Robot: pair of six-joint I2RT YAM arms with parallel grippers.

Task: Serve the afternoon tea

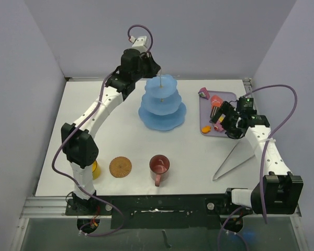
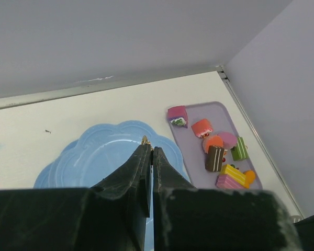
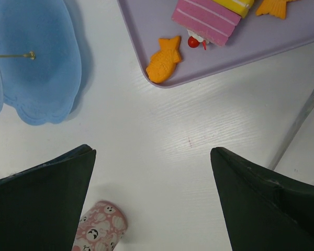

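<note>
**Left gripper shut at stand top; right gripper wide open by tray**

Light-blue three-tier scalloped stand (image 1: 162,107) upright on the white counter (image 1: 199,157), toward the far wall. Left gripper (image 2: 149,152) sits over its top tier, jaws pressed together. The stand's small gold finial (image 2: 144,139) shows right at the fingertips; touching or pinched, cannot tell.

Right gripper (image 3: 152,157) spread wide, nothing between the fingers, hanging at the near edge of the flat lilac rectangular tray (image 1: 205,112), well right of the stand. Small colourful toy cakes (image 2: 215,157) lie on the tray, among them an orange fish-shaped pastry (image 3: 164,52) just beside a pink layered slice (image 3: 206,21). The pink patterned side of the dark-red mug shows beyond the tray, close to one finger of the right gripper.

Near edge: dark-red mug (image 1: 159,166), with a round brown coaster (image 1: 120,167) to its left. A translucent yellow mug (image 1: 94,170) is half hidden behind the left arm. Thin metal tongs (image 1: 233,159) lie splayed on the counter beside the right arm.
</note>
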